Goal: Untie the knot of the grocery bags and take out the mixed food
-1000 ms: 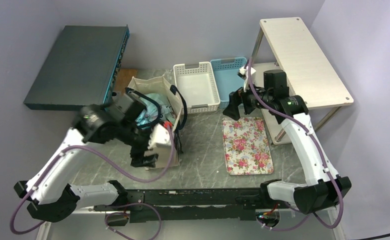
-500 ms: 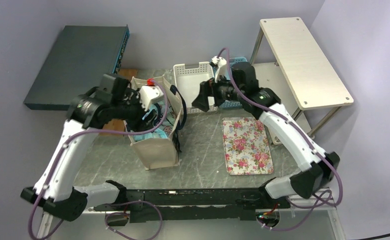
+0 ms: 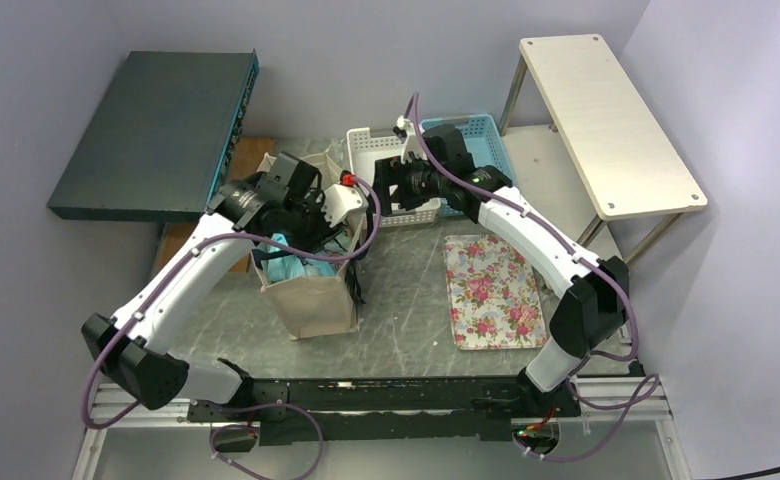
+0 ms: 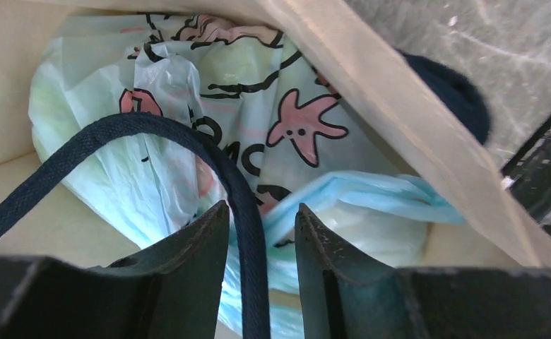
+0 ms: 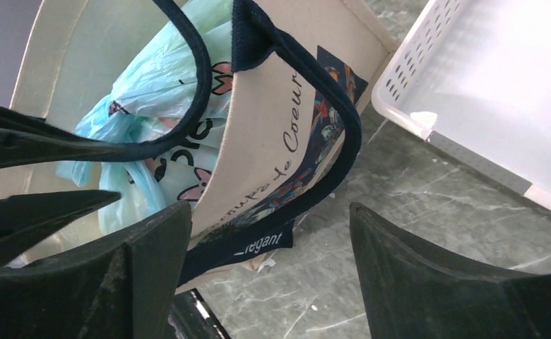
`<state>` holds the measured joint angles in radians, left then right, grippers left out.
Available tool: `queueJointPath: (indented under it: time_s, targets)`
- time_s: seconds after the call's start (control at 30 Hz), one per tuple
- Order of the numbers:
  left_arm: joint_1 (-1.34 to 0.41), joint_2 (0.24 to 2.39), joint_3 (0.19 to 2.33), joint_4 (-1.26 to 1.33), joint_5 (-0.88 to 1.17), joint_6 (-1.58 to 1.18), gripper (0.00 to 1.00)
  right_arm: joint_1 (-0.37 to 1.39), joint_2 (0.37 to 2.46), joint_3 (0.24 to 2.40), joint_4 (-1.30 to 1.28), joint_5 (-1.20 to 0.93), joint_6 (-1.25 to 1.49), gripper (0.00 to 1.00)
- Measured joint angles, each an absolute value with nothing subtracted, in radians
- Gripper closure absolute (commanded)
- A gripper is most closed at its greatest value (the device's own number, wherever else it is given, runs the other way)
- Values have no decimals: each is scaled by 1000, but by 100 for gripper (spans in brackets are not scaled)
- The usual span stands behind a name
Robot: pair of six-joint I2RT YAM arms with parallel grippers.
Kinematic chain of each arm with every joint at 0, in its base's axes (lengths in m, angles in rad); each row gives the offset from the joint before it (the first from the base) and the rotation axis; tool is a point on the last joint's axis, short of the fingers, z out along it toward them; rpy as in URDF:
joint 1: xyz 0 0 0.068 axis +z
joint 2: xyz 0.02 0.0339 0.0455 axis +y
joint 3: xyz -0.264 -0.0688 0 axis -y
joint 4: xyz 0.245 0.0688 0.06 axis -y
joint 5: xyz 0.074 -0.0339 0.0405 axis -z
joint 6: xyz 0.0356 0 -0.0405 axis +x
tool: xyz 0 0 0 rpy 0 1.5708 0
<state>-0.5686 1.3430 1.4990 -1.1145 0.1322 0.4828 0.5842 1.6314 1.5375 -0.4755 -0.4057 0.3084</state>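
Note:
The beige canvas tote (image 3: 311,300) stands upright on the table with the light-blue plastic bag (image 3: 288,262) inside it. My left gripper (image 3: 318,232) reaches down into the tote's mouth. In the left wrist view the left gripper (image 4: 261,219) has its jaws partly open, and a black strap (image 4: 82,145) runs between them over the printed blue bag (image 4: 188,92). My right gripper (image 3: 382,190) hangs wide open beside the tote's right wall (image 5: 258,134), holding nothing. The knot does not show plainly. The mixed food is hidden inside the bag.
A white basket (image 3: 396,180) and a blue basket (image 3: 471,150) sit behind the right gripper. A floral tray (image 3: 494,290) lies right of the tote. A white shelf (image 3: 606,120) stands at the far right, and a dark flat box (image 3: 156,120) at the back left.
The left arm came down from the tote's front into its mouth, and its jaws narrowed around the strap. The right arm swung left from the shelf to the tote's right side.

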Motion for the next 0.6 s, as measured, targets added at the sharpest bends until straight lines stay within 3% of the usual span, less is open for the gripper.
queueJointPath:
  time_s: [0.17,0.27,0.4,0.53,0.6]
  targets:
    - [-568,1408,1433,-1060,72,495,60,584,1643,1537,-461,-421,336,50]
    - [-567,1443,1415,-1041,41,492,69,586,1643,1536,-444,-430,347,74]
    - [-565,1457,1426,-1037,27,482,78,590,1642,1529,-434,-437,350,97]
    - [-560,1434,1473,-1068,61,474,100,590,1631,1507,-429,-434,343,100]
    - [-555,1391,1490,-1080,91,470,100,590,1620,1489,-427,-424,338,100]
